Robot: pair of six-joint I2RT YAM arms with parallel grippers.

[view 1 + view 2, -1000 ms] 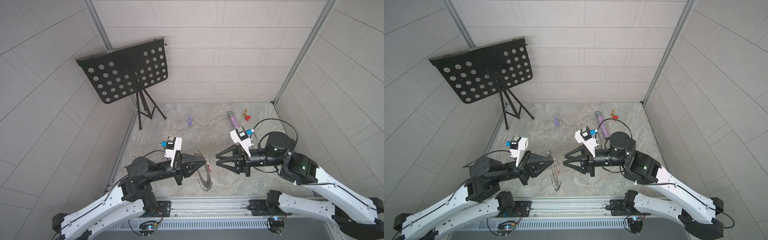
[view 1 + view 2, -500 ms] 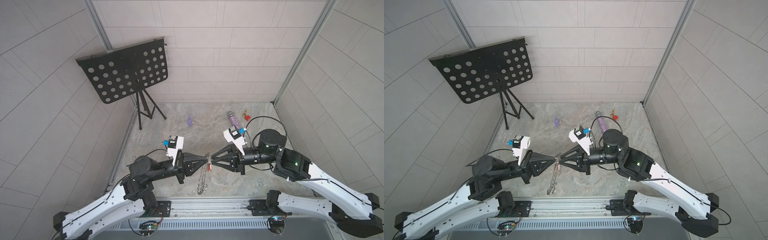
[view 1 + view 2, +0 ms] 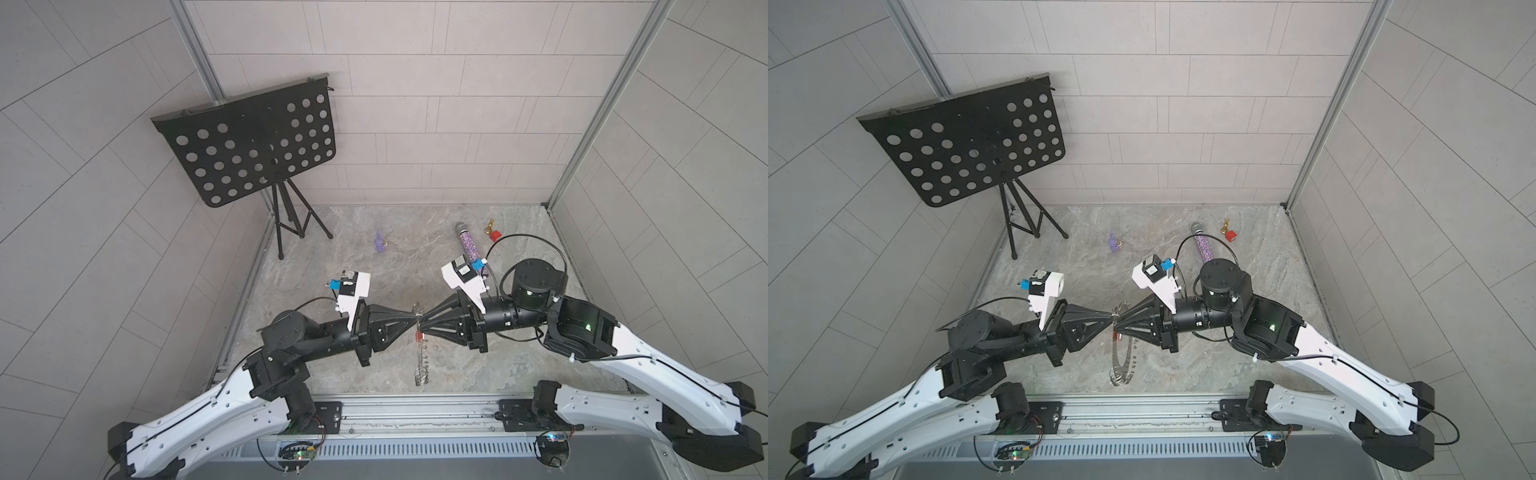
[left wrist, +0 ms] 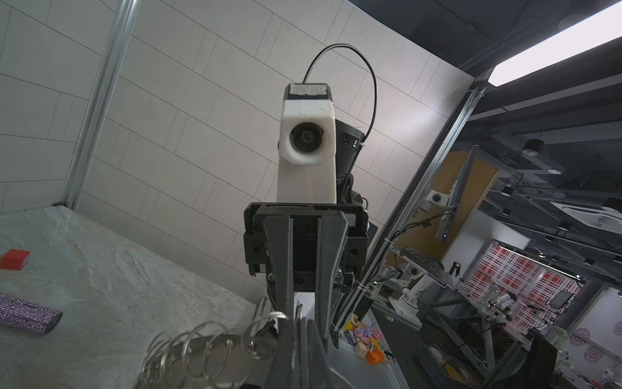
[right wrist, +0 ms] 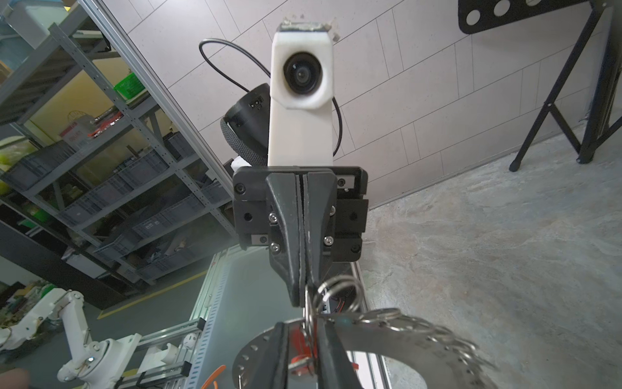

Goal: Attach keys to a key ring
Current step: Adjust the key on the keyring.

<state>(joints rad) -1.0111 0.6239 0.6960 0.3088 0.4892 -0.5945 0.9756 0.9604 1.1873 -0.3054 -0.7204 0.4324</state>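
Note:
Both grippers meet tip to tip above the middle of the floor. My left gripper point(image 3: 414, 325) point(image 3: 1112, 319) is shut on a wire loop at the rim of the key ring point(image 3: 420, 361) point(image 3: 1119, 376). This grey disc hangs below the tips, nearly edge-on in the top left view only. In the left wrist view its loops point(image 4: 215, 340) fan out beside my shut left gripper point(image 4: 301, 323). My right gripper point(image 3: 424, 327) point(image 5: 304, 340) has its jaws drawn in on the key's red tag point(image 5: 298, 340) point(image 3: 419, 334) and a loop.
A black perforated music stand point(image 3: 249, 153) stands at the back left. At the back of the marble floor lie a small purple figure point(image 3: 379, 243), a glittery purple microphone point(image 3: 469, 245), a gold chess piece point(image 3: 490, 226) and a red cube point(image 3: 495, 236). A metal rail point(image 3: 415, 401) bounds the front.
My right gripper has moved left to meet the left one and drawn its jaws in around the red tag. The key ring has swung from tilted to hanging nearly edge-on in the top left view.

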